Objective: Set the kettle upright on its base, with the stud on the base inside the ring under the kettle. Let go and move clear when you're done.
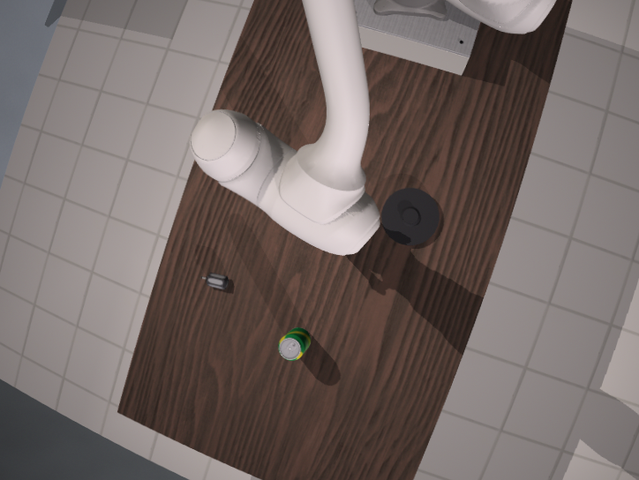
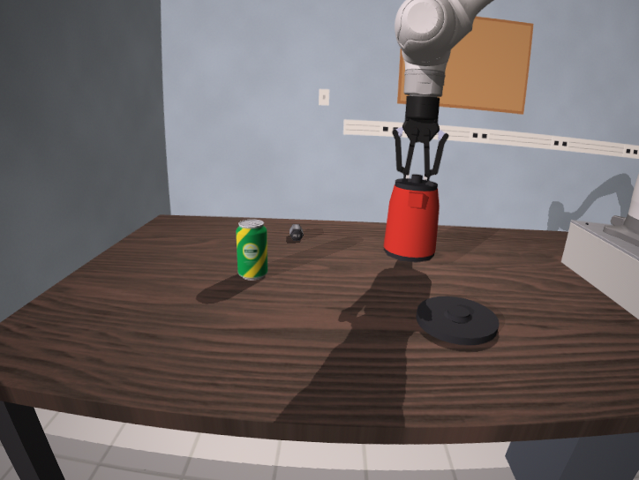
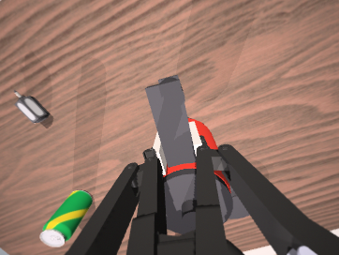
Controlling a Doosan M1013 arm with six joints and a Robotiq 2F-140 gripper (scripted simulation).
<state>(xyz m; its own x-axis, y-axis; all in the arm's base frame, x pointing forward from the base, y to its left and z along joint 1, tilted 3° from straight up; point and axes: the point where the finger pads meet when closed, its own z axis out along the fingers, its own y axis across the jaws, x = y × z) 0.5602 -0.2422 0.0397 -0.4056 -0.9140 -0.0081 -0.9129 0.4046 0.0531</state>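
My gripper (image 2: pixel 417 174) is shut on the top of the red kettle (image 2: pixel 411 219) and holds it upright in the air above the table. In the wrist view my fingers clamp the kettle's grey handle (image 3: pixel 169 122), with the red body (image 3: pixel 202 141) below. The round black base (image 2: pixel 457 319) with its centre stud (image 2: pixel 459 311) lies flat on the table, in front of and a little right of the kettle. In the overhead view the base (image 1: pixel 410 216) shows beside the arm's wrist, which hides the kettle.
A green and yellow can (image 2: pixel 251 249) stands upright at the left; it also shows in the overhead view (image 1: pixel 294 344). A small grey object (image 2: pixel 295 233) lies behind it. A grey box (image 2: pixel 598 258) with the arm's mount sits at the table's right edge.
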